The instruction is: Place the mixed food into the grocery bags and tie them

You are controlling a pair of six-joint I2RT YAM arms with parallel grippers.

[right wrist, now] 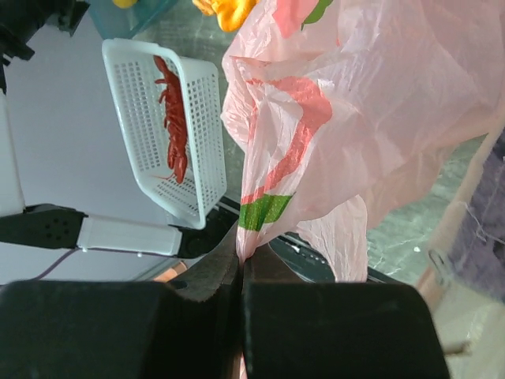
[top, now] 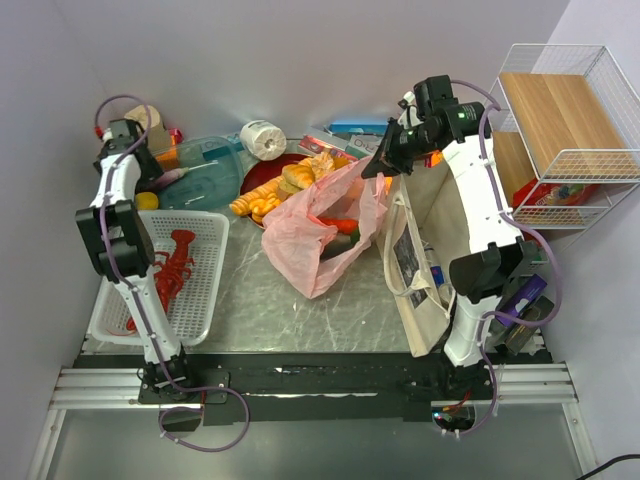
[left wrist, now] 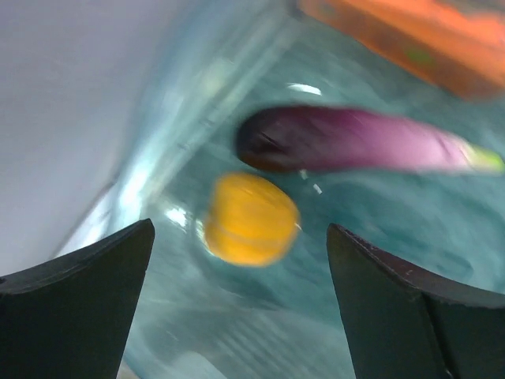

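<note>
Your left hand is hovering wide open over the yellow lemon beside the teal tub's wall; the purple eggplant is lying crosswise beyond, stem rightward. Your right hand is pinching the thin pink plastic bag.

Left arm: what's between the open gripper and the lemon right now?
Nothing. In the left wrist view the left gripper opens toward the lemon with only bare teal container floor between; the eggplant lies beyond.

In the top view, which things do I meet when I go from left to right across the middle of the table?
White basket holding the red lobster → pink plastic bag → beige tote → wire shelf.
</note>
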